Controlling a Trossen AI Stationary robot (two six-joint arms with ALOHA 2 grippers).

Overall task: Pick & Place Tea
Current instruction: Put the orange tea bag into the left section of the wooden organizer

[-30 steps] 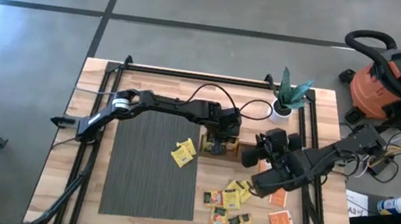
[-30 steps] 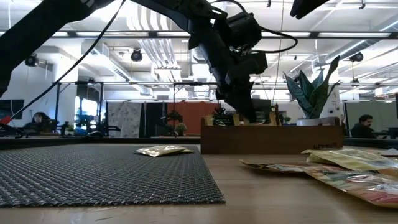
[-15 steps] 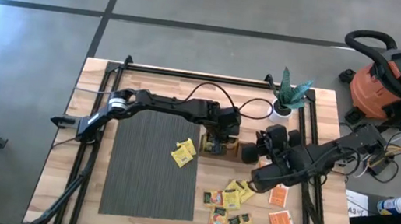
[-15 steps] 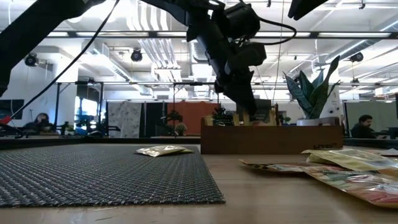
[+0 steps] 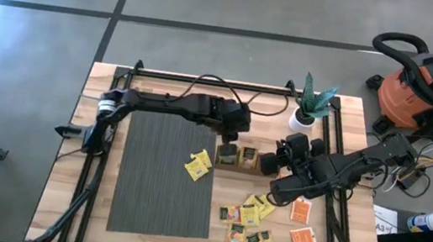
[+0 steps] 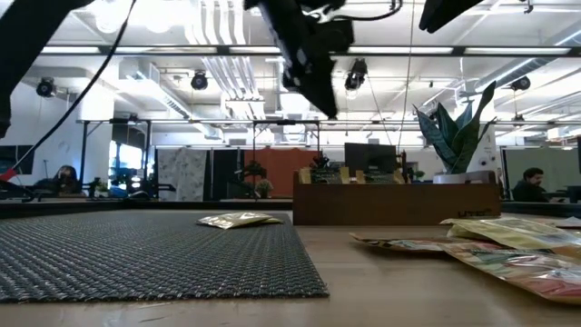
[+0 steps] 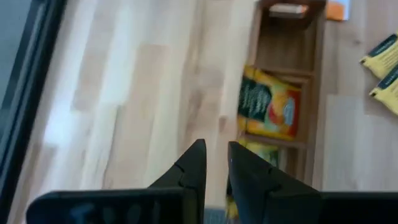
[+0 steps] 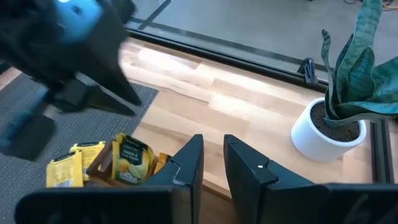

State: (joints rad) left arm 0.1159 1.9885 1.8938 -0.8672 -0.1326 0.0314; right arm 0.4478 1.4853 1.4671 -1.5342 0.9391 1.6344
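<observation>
Left gripper [image 7: 212, 163], fingers nearly pressed together and empty, hangs above the wooden tray [image 5: 238, 157], where yellow sachets [image 7: 268, 111] stand filed. Right gripper [image 8: 211, 158], likewise narrow, waits nearby, apparently empty. Loose tea sachets [image 5: 249, 221] lie scattered on the table [image 5: 170, 85].

The wooden table [image 5: 102, 88] stands on a grey concrete floor [image 5: 216, 2] crossed by dark seams. Beyond the table's right edge sits an orange and black shop vacuum [image 5: 424, 91], its black hose [image 5: 401, 45] looped above it. Behind the table an open office stretches away under a white ceiling [image 6: 163, 82] with pipes and round lamps. A person [image 6: 534, 182] sits far behind the table.
</observation>
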